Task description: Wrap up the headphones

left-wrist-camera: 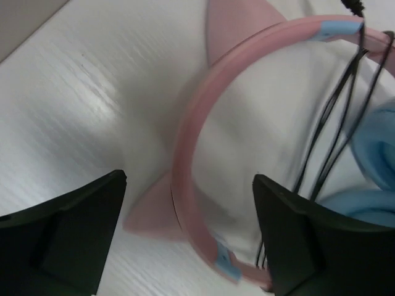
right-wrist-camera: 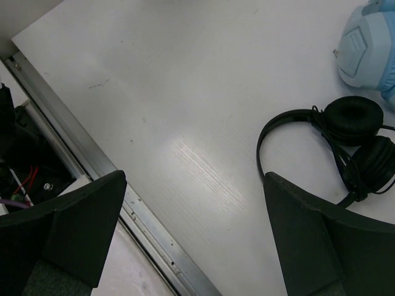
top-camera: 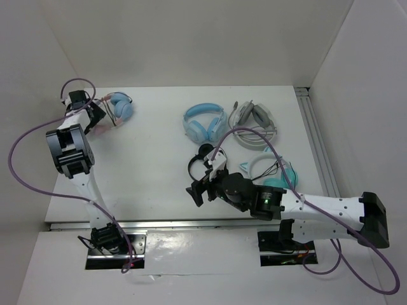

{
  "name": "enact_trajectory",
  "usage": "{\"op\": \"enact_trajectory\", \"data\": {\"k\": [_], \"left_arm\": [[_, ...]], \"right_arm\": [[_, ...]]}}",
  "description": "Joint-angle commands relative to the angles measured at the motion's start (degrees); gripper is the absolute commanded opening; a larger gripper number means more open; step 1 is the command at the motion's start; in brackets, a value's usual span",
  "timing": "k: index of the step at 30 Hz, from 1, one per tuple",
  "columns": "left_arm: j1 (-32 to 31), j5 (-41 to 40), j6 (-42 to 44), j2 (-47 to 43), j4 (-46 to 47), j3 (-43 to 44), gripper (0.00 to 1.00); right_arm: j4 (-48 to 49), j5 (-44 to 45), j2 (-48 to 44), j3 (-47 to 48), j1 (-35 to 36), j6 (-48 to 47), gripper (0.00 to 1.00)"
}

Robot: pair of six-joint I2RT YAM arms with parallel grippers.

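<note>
The white table (top-camera: 159, 178) is seen from above, and a metal rail (right-wrist-camera: 105, 166) is seen running along its near edge. The right arm (top-camera: 318, 210) is extended leftward, well above the table near the near edge, while the left arm (top-camera: 73, 149) is reached out to the far left corner, low over the table.

The headphones (top-camera: 119, 107) are laid in the far left corner, directly under the left wrist. Four other sets are spread over the right half:
- The blue headphones (top-camera: 203, 122) are placed near the middle of the far edge.
- The grey headphones (top-camera: 255, 121) are placed just beside them, toward the far right corner.
- The teal headphones (top-camera: 275, 171) are set nearer the right edge.
- The black headphones (top-camera: 202, 159) are found about mid-table, close to the right wrist.

The left gripper (left-wrist-camera: 185, 182) is held released, with its jaws spread wide. The pink headband (left-wrist-camera: 188, 129) is seen passing between them, and whether either finger touches it cannot be told. A pink cat ear (left-wrist-camera: 237, 24) is shown on the band's outer side, a light blue ear cup (left-wrist-camera: 376, 154) at the right of that view, and the thin dark cable (left-wrist-camera: 336, 123) in several strands between band and cup.

The right gripper (right-wrist-camera: 194, 179) is likewise released. Its jaws are parted over bare table by the near edge, and nothing is held between them.
</note>
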Motion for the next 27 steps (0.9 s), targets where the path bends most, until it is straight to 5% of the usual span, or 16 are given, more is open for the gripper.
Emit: {"op": "enact_trajectory", "data": {"k": [1,7,14,21,23,27], "left_arm": [[0.2,4.1,-4.5,-10.3,-0.6,-3.3,1.0],[-1.8,9.0,-7.9,-28.7,3.5,-11.8,1.0],[-3.2,8.4,-10.6,-51.5,-13.0,-15.1,1.0],[-9.1,31.9,-3.4,-93.2,-23.3,-35.2,1.0],[-9.1,31.3,-0.6,-106.9,-30.3,-37.7,1.0],[-19.5,23.5,4.5,-110.4,-42.0,-38.4,1.0]], "right_arm": [[3.0,3.7,0.2,2.7,1.6,0.5,1.0],[2.1,5.2,-0.4,3.7,2.2,1.7,1.0],[-11.0,11.4,0.4,14.0,3.4,5.7,1.0],[-37.3,21.4,-9.2,22.8,3.9,12.2,1.0],[-39.8,22.3,-11.9,22.8,3.9,13.4,1.0],[-47.7,22.2,-17.4,24.6,3.9,14.8,1.0]]}}
